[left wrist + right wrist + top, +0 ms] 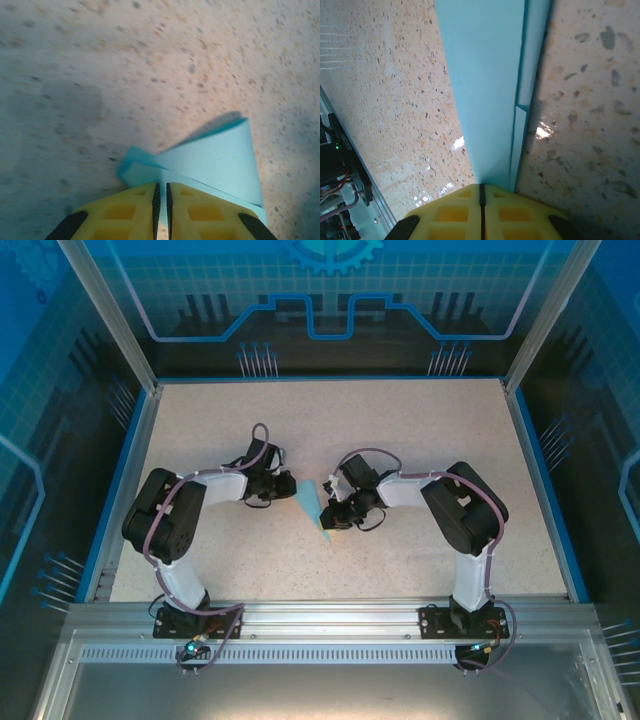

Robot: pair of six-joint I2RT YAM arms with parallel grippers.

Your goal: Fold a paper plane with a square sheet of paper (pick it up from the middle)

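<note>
Light-blue paper plane [308, 502]: slim folded dart, one flap curling up.

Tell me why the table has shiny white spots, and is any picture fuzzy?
Right wrist view: the spots are light glare on the table. Left wrist view: the far table looks soft and blurry, with a dim shadow left of the paper. Top view: sharp and evenly lit.

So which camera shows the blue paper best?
The right wrist view: the paper stretches long and close, its folded layers clear. The left wrist view shows its curled end at the yellow fingers. The top view shows the paper small and far off.
</note>
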